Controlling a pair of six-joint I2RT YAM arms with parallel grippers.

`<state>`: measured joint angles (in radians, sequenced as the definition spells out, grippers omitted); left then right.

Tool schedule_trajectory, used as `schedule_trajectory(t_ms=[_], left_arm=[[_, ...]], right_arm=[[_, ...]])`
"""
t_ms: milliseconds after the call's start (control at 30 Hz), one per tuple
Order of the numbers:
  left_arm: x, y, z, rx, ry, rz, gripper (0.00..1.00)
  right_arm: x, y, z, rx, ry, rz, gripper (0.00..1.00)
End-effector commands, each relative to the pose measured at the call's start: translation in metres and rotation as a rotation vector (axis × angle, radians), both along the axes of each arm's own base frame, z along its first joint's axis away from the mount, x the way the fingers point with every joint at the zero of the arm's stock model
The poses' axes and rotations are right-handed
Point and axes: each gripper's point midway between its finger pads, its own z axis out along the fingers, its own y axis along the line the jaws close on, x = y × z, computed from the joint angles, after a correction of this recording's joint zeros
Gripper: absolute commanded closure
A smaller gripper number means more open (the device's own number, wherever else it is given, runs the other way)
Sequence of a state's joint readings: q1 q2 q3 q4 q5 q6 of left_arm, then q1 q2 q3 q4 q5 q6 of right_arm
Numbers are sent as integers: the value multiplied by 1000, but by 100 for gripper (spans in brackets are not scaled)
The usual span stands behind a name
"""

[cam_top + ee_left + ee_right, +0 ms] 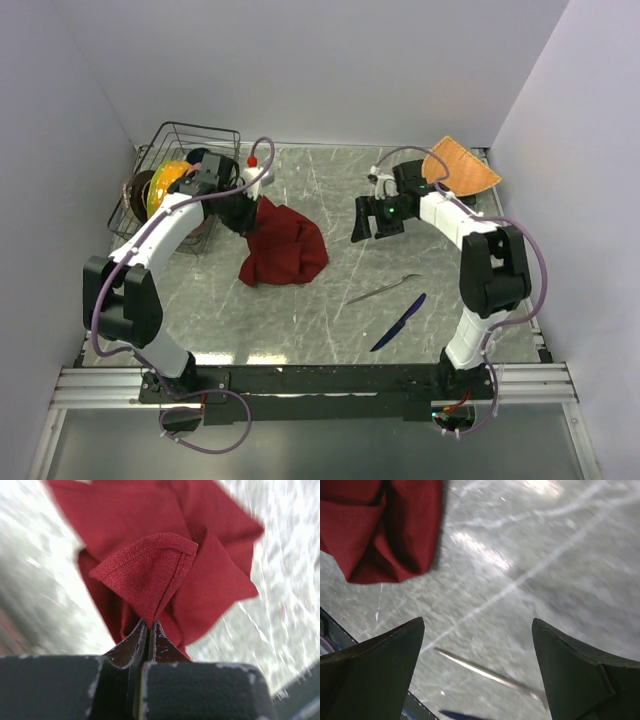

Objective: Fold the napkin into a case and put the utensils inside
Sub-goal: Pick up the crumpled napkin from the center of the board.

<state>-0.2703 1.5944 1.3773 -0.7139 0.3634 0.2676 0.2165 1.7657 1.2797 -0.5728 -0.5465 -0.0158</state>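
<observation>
My left tool [149,628] clamps dark red cloth napkin [165,565] corner | my right tool [477,625] spread, empty | risk: hem slips free

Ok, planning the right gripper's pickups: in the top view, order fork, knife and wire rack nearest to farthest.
1. The fork, base-side of the right gripper.
2. The knife, just past it.
3. The wire rack, far-left corner.

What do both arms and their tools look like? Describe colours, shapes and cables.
The left arm and right arm have white links with blocky black joints. A lavender cable loops along each. The left tool and right tool have dark, wedge-shaped fingers with scuffed edges. A small green light glows near the right wrist.
</observation>
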Motion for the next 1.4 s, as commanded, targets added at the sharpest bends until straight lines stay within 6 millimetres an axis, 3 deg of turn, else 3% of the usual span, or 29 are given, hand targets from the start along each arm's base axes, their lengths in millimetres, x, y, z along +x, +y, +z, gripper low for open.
schedule_trajectory(t_ms=[0, 133, 167, 200, 267, 400, 500, 567, 700, 900, 967, 1067, 1133, 1200, 1367], left_arm=[[-32, -6, -20, -45, 128, -35, 99], [-38, -6, -22, -72, 156, -43, 99], [-40, -7, -18, -81, 147, -52, 99], [-42, -8, -14, -89, 144, -64, 99], [-47, -17, 3, -135, 135, -122, 99], [-52, -43, 50, -222, 86, -245, 99], [-55, -65, 91, -286, 27, -352, 99], [-56, -80, 129, -355, -27, -414, 99], [-60, -92, 192, -444, -160, -501, 99], [-62, -93, 251, -484, -312, -492, 99], [-68, -96, 259, -507, -318, -505, 99], [-72, -99, 244, -501, -268, -487, 99], [-73, -100, 231, -490, -242, -516, 99], [-79, -101, 233, -488, -237, -563, 99], [-92, -103, 234, -519, -211, -623, 96]], right_arm=[[20, 36, 23, 84, -71, 41, 7], [33, 68, 33, 149, -118, 76, 13], [38, 82, 45, 176, -134, 96, 13], [41, 88, 35, 183, -95, 91, 14], [46, 111, 47, 215, -104, 121, 14], [49, 134, 55, 279, -107, 151, 10], [50, 138, 65, 317, -130, 160, 6], [51, 138, 76, 325, -156, 174, 4], [47, 128, 94, 318, -196, 181, 2], [39, 81, 124, 300, -245, 131, 0], [41, 60, 134, 304, -262, 98, 0], [37, 42, 143, 302, -275, 81, 0], [33, 39, 145, 295, -289, 91, 0], [26, 41, 151, 312, -309, 109, 0], [12, 51, 197, 361, -484, 196, 0]])
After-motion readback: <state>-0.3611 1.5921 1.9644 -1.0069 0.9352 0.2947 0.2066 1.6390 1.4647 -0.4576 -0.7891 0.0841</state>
